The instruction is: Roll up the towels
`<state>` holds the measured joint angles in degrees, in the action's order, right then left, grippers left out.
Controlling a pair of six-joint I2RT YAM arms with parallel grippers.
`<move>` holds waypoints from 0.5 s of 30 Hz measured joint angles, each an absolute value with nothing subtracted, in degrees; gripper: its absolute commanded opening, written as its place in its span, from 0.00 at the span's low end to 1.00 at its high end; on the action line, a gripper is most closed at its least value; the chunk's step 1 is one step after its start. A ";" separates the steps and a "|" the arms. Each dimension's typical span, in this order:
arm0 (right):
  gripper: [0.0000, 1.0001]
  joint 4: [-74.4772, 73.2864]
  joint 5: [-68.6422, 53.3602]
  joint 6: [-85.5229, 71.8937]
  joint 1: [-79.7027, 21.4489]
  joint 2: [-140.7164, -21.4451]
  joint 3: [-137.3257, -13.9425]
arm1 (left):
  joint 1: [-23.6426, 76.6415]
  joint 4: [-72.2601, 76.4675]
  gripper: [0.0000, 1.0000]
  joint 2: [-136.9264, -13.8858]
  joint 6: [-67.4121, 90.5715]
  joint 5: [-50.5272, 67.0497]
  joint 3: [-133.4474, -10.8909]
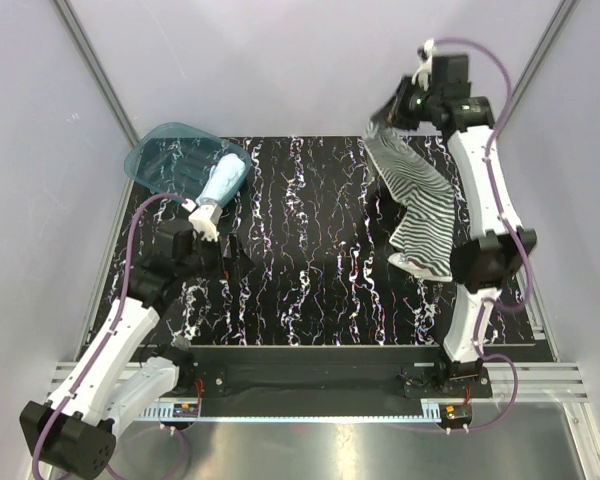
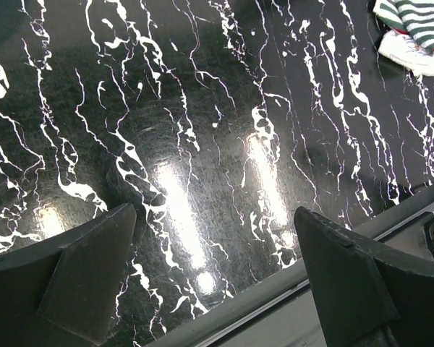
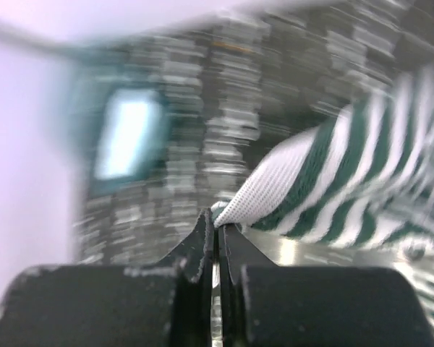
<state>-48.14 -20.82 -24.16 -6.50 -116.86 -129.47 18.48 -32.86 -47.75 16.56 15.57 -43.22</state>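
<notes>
The green-and-white striped towel (image 1: 416,205) hangs from my right gripper (image 1: 395,108), which is raised at the back right and shut on its top corner; the towel's lower end rests on the table. The right wrist view shows the jaws pressed together on the towel's white edge (image 3: 264,191), with the background blurred by motion. The pale blue towel (image 1: 223,181) lies rolled in a teal tray (image 1: 157,147) at the back left. My left gripper (image 1: 232,252) is open and empty well above the table; the left wrist view shows its fingers (image 2: 94,267) wide apart.
The black marbled table (image 1: 310,250) has a metal rail along its near edge (image 1: 310,355). The striped towel's end shows at the top right of the left wrist view (image 2: 412,29). Pale walls enclose the back and sides.
</notes>
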 measured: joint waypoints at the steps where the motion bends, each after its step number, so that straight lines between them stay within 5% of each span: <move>1: 0.00 -48.21 -23.18 -25.15 -7.94 -114.72 -132.57 | 18.50 -32.88 0.99 -47.48 16.53 15.49 -43.22; 7: 0.00 -46.72 -29.34 -28.40 -2.85 -93.73 -135.22 | 18.57 -32.88 0.99 -45.54 16.53 14.28 -43.22; 15: 0.00 -49.12 -13.34 -26.15 1.67 -74.26 -114.39 | 20.67 -31.11 0.99 -46.96 17.08 15.25 -43.22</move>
<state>-49.12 -13.34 -26.15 1.67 -74.26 -114.39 20.67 -31.11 -46.96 17.08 15.25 -43.22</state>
